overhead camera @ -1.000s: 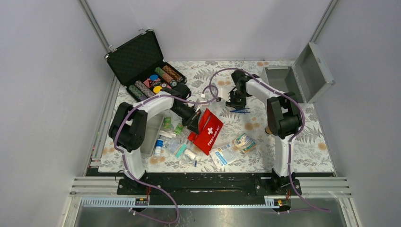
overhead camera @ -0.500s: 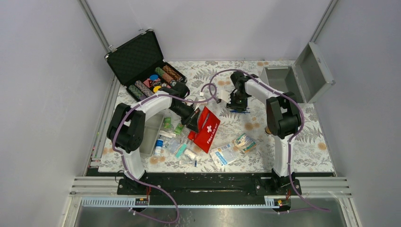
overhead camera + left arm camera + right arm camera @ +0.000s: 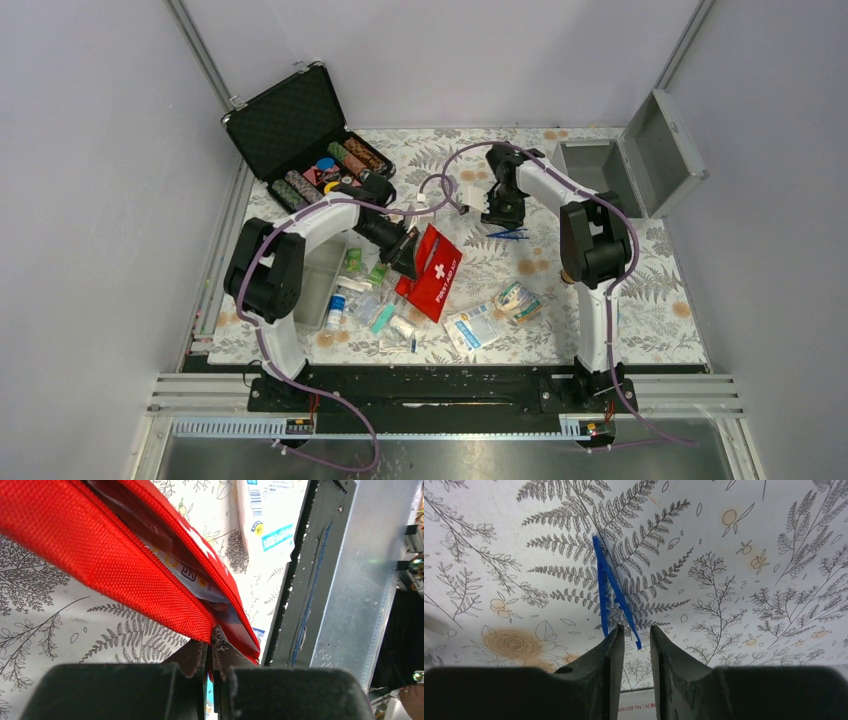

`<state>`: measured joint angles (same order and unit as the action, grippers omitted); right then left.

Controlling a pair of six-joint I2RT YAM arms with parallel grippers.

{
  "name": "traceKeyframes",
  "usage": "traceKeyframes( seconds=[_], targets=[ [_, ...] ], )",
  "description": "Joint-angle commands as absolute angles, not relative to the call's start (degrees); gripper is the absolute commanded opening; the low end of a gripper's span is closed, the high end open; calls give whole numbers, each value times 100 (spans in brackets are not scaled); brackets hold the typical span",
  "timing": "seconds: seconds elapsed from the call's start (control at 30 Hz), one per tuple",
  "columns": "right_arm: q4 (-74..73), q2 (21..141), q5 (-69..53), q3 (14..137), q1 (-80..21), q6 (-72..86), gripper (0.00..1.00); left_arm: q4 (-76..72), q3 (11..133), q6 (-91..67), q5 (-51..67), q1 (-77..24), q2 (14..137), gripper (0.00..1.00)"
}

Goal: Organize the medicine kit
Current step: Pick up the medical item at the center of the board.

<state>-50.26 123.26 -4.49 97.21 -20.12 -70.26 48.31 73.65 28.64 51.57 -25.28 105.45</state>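
Note:
The medicine kit (image 3: 588, 166), a silver-grey metal box, stands open at the back right with its lid (image 3: 664, 150) swung up. My left gripper (image 3: 408, 260) (image 3: 210, 641) is shut on the zipper edge of the red first-aid pouch (image 3: 433, 273) (image 3: 115, 545), which hangs open and tilted, showing a packet inside. My right gripper (image 3: 500, 212) (image 3: 637, 630) hovers open, fingers a small gap apart and empty, just behind the blue plastic tweezers (image 3: 510, 234) (image 3: 607, 582) lying flat on the fern-print table.
A black foam-lined case of coloured chips (image 3: 320, 165) lies open at the back left. Loose packets, a small bottle and wrapped supplies (image 3: 372, 305) lie left of the pouch, more packets (image 3: 492, 315) in front of it. A translucent bin (image 3: 318, 285) sits by the left arm.
My left gripper has lifted the pouch's edge, so the pouch stands steeper and looks narrower. The right gripper has drawn slightly back from the tweezers, which stay on the table.

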Motion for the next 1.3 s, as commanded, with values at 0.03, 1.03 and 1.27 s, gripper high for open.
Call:
traceKeyframes(
  seconds=[0.03,1.03,1.27],
  targets=[
    [-5957,12581,-165,10255,-1989,-7394,33,4714,7460,2540,6113,-2175,10383,0],
    [-7984,14137,1942,12103,-2754,-6377,41,2910,7169,340,7196,-1129,9390,0],
    [-8397,14425,2061,12485,-3080,-6094,44,2540,6935,133,7227,-996,9139,0]
  ],
)
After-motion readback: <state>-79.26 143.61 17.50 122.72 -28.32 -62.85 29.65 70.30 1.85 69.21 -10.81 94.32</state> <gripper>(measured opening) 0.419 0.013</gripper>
